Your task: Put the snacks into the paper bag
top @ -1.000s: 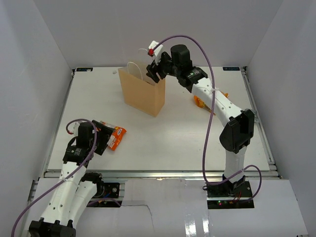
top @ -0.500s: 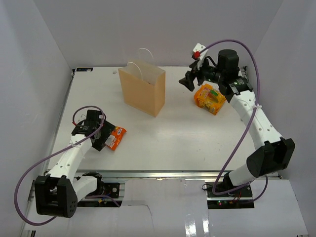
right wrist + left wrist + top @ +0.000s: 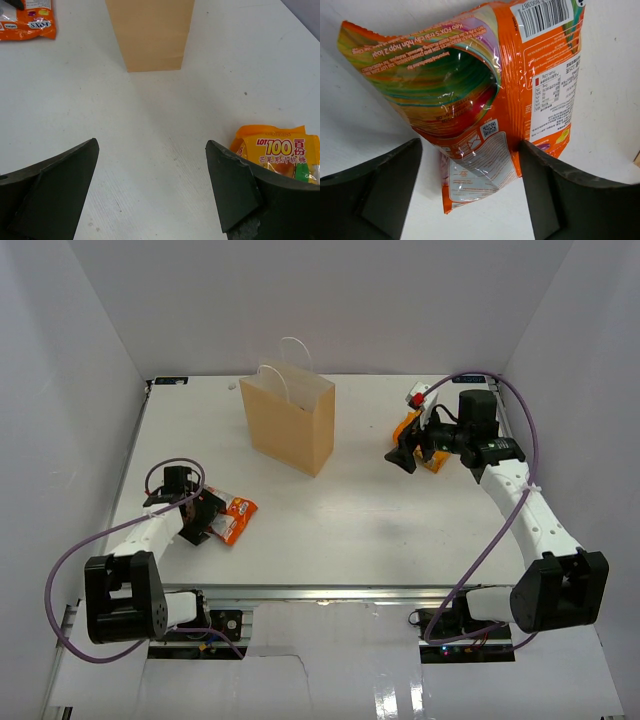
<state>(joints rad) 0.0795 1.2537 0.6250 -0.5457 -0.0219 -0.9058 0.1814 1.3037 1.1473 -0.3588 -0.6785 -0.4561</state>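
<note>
Right pincer (image 3: 151, 150) spread, orange-yellow pouch (image 3: 277, 150) on the table well below it.

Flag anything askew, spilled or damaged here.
Nothing stands out. The tan kraft-paper bag stands upright; the orange-white crinkly packet and orange-yellow pouch lie on the white table, nothing spilled.

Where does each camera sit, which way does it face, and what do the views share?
Top external: above and behind the bases, looking down on the table, paper bag and both arms.
Left wrist: on the left gripper, looking down at the orange-white packet between its open fingers.
Right wrist: on the right gripper, facing the bag between open fingers, orange-yellow pouch beside one.
Shared: top and right wrist both show bag, pouch and packet.
</note>
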